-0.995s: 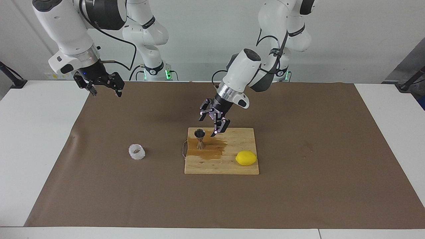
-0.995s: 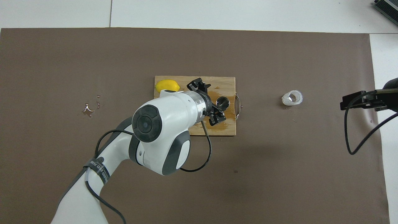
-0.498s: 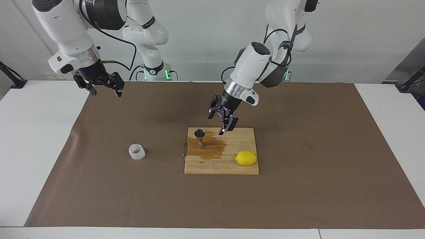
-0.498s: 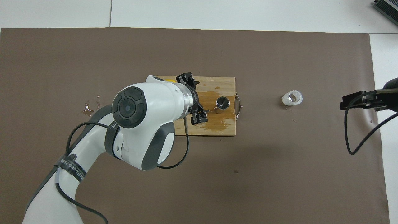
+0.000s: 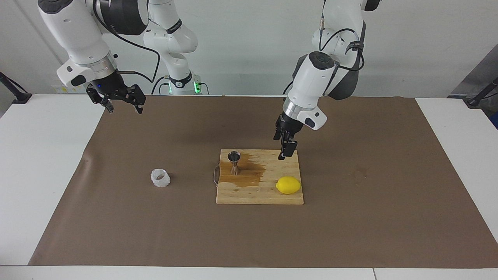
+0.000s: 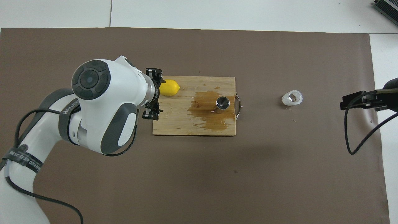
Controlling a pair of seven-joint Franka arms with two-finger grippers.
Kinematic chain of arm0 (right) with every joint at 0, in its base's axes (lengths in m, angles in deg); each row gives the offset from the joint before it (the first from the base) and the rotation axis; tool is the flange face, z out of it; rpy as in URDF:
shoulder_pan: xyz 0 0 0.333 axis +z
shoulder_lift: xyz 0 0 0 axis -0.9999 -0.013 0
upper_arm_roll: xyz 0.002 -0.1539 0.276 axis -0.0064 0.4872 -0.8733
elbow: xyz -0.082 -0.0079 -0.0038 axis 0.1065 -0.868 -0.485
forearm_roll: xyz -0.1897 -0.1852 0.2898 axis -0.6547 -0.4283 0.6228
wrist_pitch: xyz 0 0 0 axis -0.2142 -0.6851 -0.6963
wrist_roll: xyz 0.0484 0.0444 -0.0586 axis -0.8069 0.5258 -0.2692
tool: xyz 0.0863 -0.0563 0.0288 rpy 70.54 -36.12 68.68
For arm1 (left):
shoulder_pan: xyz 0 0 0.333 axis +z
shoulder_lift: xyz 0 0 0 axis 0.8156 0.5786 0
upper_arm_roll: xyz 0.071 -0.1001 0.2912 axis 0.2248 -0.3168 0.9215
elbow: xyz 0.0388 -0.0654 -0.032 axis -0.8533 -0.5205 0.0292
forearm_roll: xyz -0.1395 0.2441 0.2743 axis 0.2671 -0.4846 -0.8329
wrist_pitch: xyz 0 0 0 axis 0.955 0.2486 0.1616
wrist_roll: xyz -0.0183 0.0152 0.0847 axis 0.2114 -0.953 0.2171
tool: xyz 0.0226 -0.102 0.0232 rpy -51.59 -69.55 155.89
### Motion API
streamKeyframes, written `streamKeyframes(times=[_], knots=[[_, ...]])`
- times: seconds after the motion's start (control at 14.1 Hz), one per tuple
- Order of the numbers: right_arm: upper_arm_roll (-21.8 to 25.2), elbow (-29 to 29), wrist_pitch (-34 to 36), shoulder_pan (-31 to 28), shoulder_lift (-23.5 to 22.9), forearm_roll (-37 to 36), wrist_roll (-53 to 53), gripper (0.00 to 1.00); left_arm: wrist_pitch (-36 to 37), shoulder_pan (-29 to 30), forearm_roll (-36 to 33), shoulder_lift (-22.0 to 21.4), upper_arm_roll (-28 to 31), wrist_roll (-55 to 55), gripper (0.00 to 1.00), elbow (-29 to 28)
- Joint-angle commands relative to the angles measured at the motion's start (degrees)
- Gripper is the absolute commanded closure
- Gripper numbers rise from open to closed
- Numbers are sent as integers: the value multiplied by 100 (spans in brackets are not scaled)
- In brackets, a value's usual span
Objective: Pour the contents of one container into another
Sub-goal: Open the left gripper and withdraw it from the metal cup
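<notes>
The tiny whitish crinkled cup (image 5: 160,178) (image 6: 292,98) sits on the brown paper, beside the cutting board toward the right arm's end. The steel hourglass jigger (image 5: 234,161) (image 6: 223,103) stands upright on the board in a brown puddle (image 5: 249,175). My left gripper (image 5: 286,149) (image 6: 153,95) hangs open and empty over the board's edge at the left arm's end, well apart from the jigger. My right gripper (image 5: 120,104) (image 6: 345,102) waits open and empty above the paper's side edge at the right arm's end.
A wooden cutting board (image 5: 260,196) (image 6: 180,124) lies mid-table with a metal handle toward the cup. A yellow lemon (image 5: 288,185) (image 6: 170,87) rests on it, close to the left gripper. Small wet spots (image 6: 88,109) mark the paper toward the left arm's end.
The left gripper has drawn away from the jigger, along the board toward the left arm's end, and turned more upright. Jigger, cup and right arm have not moved.
</notes>
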Motion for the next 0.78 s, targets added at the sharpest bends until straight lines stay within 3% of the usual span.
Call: streamKeyframes(times=[0.0, 0.21, 0.36, 0.57, 0.71], knots=[[-12, 49, 81, -93, 94, 125, 203, 0, 234, 394, -303, -151, -38, 1074, 0, -104], [5, 206, 81, -242, 147, 125, 1384, 0, 366, 807, -665, -151, -47, 1847, 0, -104], [5, 715, 2, -251, 409, 134, 2449, 0, 418, 1167, -665, -151, -56, 2961, 0, -87], [14, 866, -250, -364, 463, 143, 3723, 0, 541, 1729, -665, -151, -47, 4413, 0, -26], [14, 1259, -506, -409, 463, 152, 5266, 0, 515, 1950, -674, -142, -47, 5405, 0, -17]])
